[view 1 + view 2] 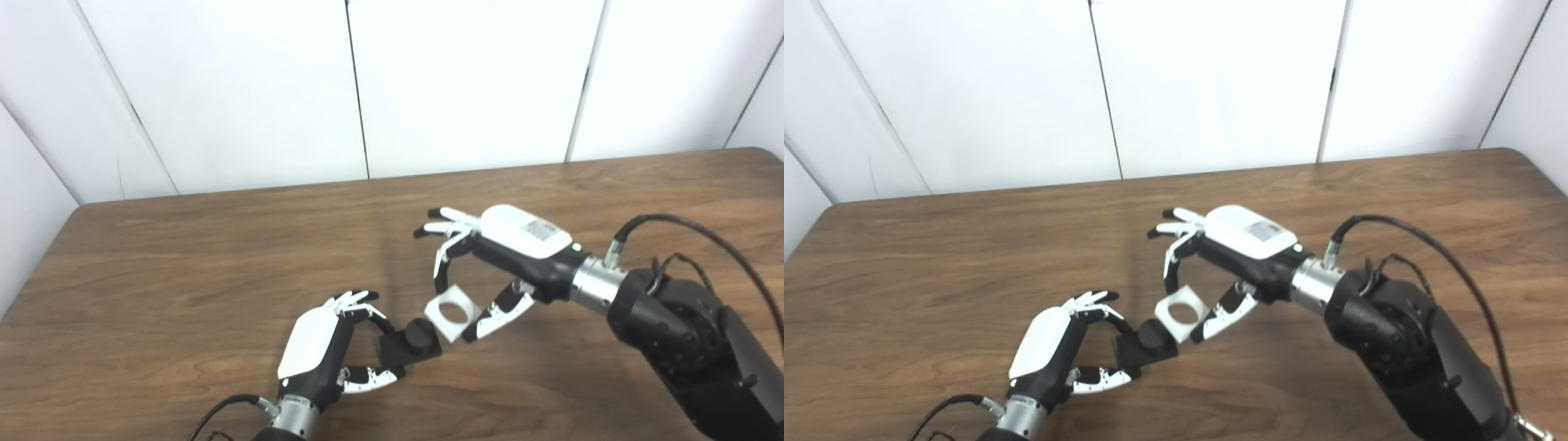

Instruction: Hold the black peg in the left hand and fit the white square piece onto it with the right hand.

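Desk (184, 257): wood grain. Right hand (490, 263) pinches the white square piece (452, 313) between finger and thumb. Left hand (331, 349) grips the black peg (411, 344) by its square base, stub facing the piece. Piece is held above and to the right of the peg's tip, not touching.

Risk: hole looks off-axis and tilted; pushing now could jam or twist the piece in the light pinch.

Piece: flat, round central hole.
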